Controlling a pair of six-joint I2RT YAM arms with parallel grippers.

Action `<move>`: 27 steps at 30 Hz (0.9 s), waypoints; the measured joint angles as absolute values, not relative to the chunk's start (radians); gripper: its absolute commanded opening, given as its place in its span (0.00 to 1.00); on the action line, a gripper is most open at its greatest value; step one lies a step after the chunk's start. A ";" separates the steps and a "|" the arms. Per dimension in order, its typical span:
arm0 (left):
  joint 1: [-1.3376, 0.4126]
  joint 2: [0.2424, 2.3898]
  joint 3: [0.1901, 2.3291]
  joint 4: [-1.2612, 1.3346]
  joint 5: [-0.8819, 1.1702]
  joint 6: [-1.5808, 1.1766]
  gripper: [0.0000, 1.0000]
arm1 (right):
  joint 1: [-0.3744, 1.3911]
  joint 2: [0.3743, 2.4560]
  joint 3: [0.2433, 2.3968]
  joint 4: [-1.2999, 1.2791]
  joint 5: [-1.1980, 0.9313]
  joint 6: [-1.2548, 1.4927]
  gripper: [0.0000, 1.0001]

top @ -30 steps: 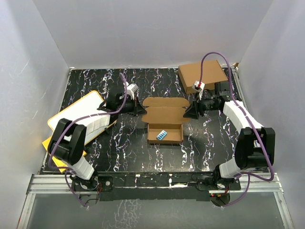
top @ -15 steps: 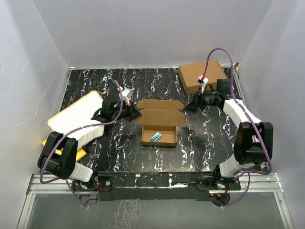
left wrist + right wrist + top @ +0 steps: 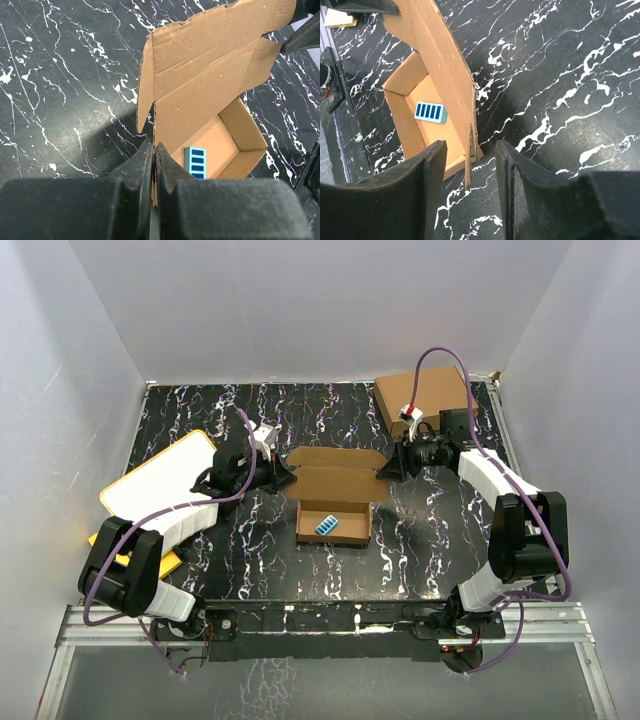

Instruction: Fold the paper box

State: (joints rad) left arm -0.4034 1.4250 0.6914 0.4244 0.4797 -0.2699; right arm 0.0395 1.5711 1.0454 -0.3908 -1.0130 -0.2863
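The paper box (image 3: pixel 335 502) is brown cardboard, an open tray with its lid (image 3: pixel 338 470) standing up at the back. A small light-blue striped block (image 3: pixel 328 525) lies in the tray. My left gripper (image 3: pixel 283 476) is shut on the lid's left side flap; in the left wrist view (image 3: pixel 153 144) the cardboard edge (image 3: pixel 150 100) runs between the closed fingers. My right gripper (image 3: pixel 389 467) is open at the lid's right side. In the right wrist view (image 3: pixel 470 146) the right flap's edge (image 3: pixel 471 145) stands between the spread fingers, touching neither.
A larger ready-made brown box (image 3: pixel 425 400) sits at the back right, just behind my right arm. A white board with a yellow rim (image 3: pixel 160 485) lies at the left under my left arm. The table top (image 3: pixel 330 570) is black marble pattern.
The box slid slightly left with my left gripper holding its flap. My right gripper drew back off the right flap, then came back around it, open.
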 measured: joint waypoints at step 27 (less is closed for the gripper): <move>-0.375 1.424 0.727 0.343 0.543 -0.309 0.31 | 0.075 1.594 1.032 -0.421 -0.977 -0.355 0.08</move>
